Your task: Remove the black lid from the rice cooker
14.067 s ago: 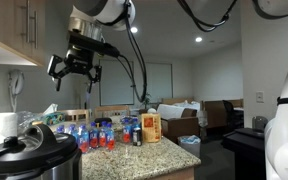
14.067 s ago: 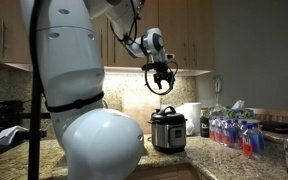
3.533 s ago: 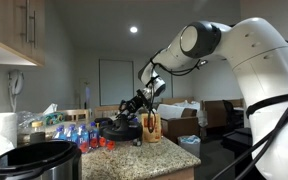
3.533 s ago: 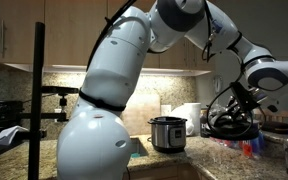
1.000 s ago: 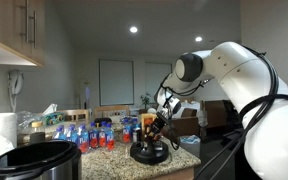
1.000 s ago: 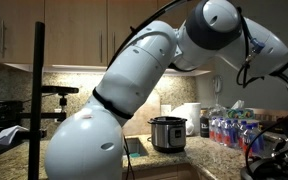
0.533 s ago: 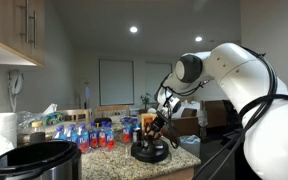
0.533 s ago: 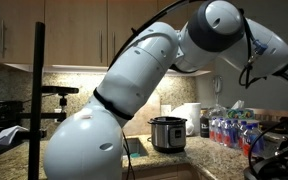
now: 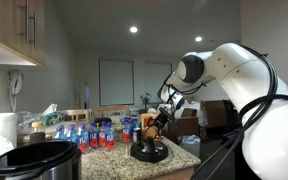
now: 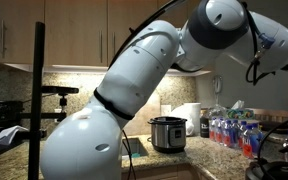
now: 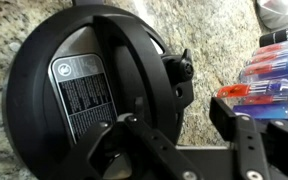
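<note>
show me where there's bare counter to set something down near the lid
Bare speckled granite counter lies between the silver cylindrical rice cooker and the round glossy black lid, and above the lid in the wrist view. Crowded: the cluster of blue-capped bottles beside the lid.

Arm [image 9: 234, 75]: glossy white rounded shells, dark joint bands. Black cables [image 10: 249, 60] run alongside. Gripper [image 11: 179, 135]: matte black linkages.
</note>
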Robot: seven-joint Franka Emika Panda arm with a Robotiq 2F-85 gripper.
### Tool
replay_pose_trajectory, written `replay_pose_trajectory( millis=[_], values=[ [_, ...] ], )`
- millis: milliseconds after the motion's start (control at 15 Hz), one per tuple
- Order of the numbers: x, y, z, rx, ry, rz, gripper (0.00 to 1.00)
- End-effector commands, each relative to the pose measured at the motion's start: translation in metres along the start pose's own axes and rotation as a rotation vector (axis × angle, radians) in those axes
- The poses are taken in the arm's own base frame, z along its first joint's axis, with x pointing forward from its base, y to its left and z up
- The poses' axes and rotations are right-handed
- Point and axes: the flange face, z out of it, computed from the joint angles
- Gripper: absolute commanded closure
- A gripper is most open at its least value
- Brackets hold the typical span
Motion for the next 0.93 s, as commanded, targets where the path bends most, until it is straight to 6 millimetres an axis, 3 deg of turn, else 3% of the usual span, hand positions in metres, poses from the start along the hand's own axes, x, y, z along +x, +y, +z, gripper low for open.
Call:
replay_pose_trajectory(
  millis=[0, 267, 533, 667, 867],
  values=[
    [-0.009, -0.009, -0.020, -0.019, -0.019, 0.033, 0.02],
    [-0.022, -0.018, -0.044, -0.065, -0.046, 0.021, 0.00],
    [-0.051, -0.027, -0.078, -0.242, -0.080, 0.015, 0.00],
    [-0.067, -0.042, -0.094, -0.348, -0.033, -0.016, 0.00],
    [-0.097, -0.091, -0.111, -0.446, 0.096, -0.143, 0.00]
  ],
)
